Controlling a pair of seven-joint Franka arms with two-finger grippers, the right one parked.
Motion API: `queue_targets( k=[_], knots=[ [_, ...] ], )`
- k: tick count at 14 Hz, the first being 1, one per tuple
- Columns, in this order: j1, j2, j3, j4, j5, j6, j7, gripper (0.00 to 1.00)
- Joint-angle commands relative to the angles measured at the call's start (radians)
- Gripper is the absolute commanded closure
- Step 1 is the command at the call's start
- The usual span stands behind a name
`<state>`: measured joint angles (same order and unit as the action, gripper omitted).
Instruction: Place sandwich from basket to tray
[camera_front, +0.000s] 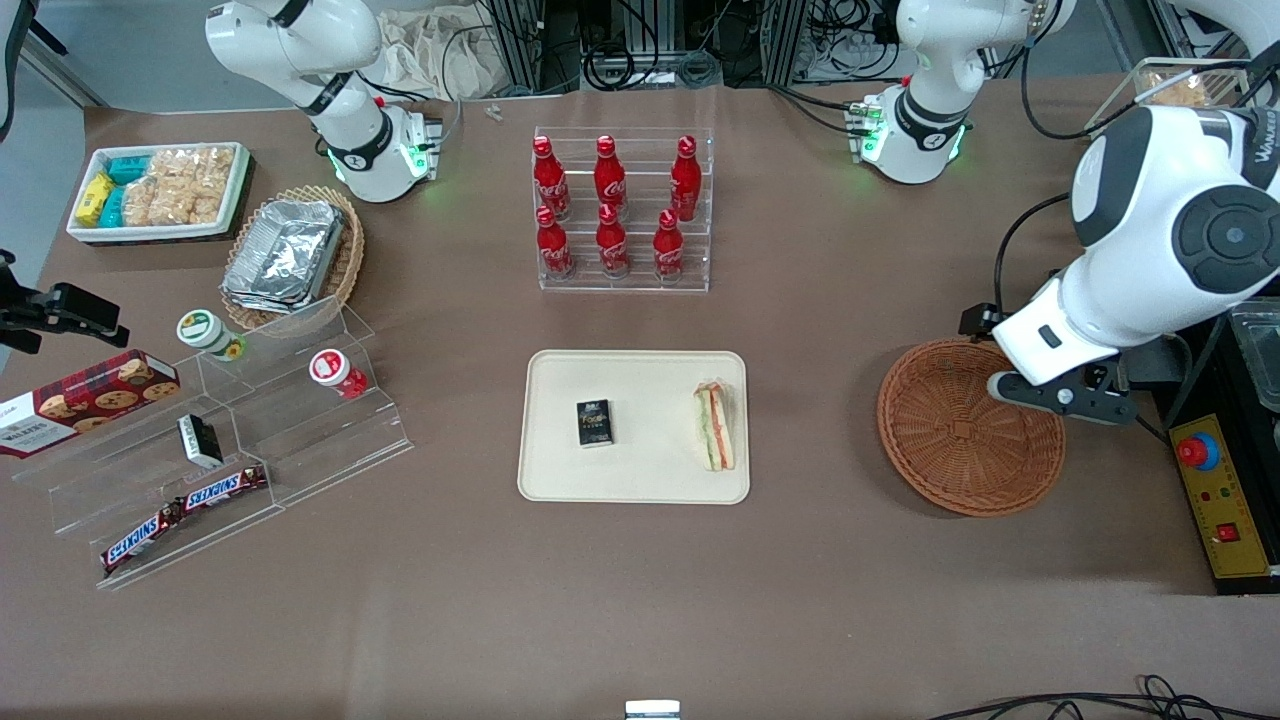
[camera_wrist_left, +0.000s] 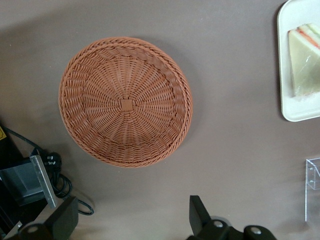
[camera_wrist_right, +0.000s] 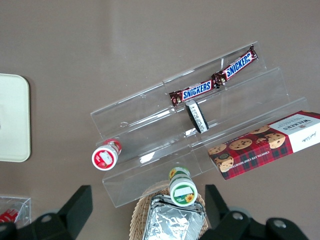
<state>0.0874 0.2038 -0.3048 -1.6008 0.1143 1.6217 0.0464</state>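
Note:
The sandwich (camera_front: 714, 425) lies flat on the cream tray (camera_front: 640, 470), near the tray edge that faces the basket, with pale bread and green and orange layers showing. The round reddish-brown basket (camera_front: 970, 428) sits beside the tray toward the working arm's end and holds nothing. My gripper (camera_front: 1062, 398) hangs above the basket's rim on the side away from the front camera, open, with nothing between its fingers. In the left wrist view the gripper (camera_wrist_left: 132, 220) is open over bare table beside the basket (camera_wrist_left: 125, 100); the sandwich (camera_wrist_left: 305, 65) and tray (camera_wrist_left: 295, 112) also show there.
A small black box (camera_front: 594, 422) lies on the tray. A rack of red bottles (camera_front: 620, 210) stands farther from the front camera. A yellow control box with a red button (camera_front: 1222, 495) sits beside the basket. A clear stepped shelf (camera_front: 230, 430) with snacks stands toward the parked arm's end.

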Motion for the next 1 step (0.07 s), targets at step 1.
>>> queue_targets(
  k=[1],
  knots=[
    [-0.012, 0.045, 0.016, 0.071, 0.001, -0.042, 0.019, 0.00]
  ],
)
